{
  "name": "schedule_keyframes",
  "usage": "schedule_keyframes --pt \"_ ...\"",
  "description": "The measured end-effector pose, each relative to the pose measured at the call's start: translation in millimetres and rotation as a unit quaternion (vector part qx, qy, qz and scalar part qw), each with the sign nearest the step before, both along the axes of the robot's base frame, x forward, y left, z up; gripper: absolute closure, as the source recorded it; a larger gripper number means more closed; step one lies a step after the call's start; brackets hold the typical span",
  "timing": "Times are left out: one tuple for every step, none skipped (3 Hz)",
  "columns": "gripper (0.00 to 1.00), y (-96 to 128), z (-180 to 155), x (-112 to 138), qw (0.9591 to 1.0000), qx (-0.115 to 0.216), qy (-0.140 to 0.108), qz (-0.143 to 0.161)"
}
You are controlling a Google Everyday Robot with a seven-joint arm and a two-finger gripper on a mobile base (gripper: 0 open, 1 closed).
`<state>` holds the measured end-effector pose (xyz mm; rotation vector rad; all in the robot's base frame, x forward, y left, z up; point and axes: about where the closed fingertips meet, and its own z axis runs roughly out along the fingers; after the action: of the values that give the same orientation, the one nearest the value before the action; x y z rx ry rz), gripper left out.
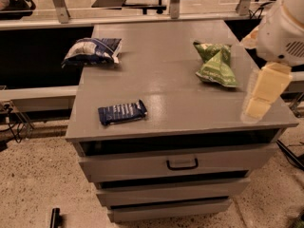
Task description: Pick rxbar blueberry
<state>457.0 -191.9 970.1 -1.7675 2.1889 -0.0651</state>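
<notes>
End effector: the cream end effector (258,104) hangs under a white arm (285,30), over the bench's (161,82) right edge near its front right corner; whether it is apart or together cannot be told, and it holds nothing that shows.
Green bag: a crinkled green bag lies on the bench's right half toward the back, near the end effector but apart from it.
Rxbar blueberry: the rxbar blueberry (122,112) lies flat on the bench near its front left corner, slightly askew, well apart from the end effector.
Blue-and-white bag: a puffy blue-and-white bag (92,51) sits at the bench's back left corner, overhanging the left edge.
Drawers: the top drawer (133,167) with a dark handle (182,164) sits below the bench top, with lower drawers (171,191) beneath; their contents are hidden.
</notes>
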Motion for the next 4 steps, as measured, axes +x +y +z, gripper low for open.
schedule_keyframes --pt "0.00 58 -11 31 0.9983 0.010 0.005 0.057" --pt "0.00 95 -23 51 0.9953 0.018 0.011 0.094" --pt "0.00 134 -41 69 0.9911 0.019 0.020 0.130" --pt "0.00 171 -62 79 0.9856 0.015 0.032 0.165"
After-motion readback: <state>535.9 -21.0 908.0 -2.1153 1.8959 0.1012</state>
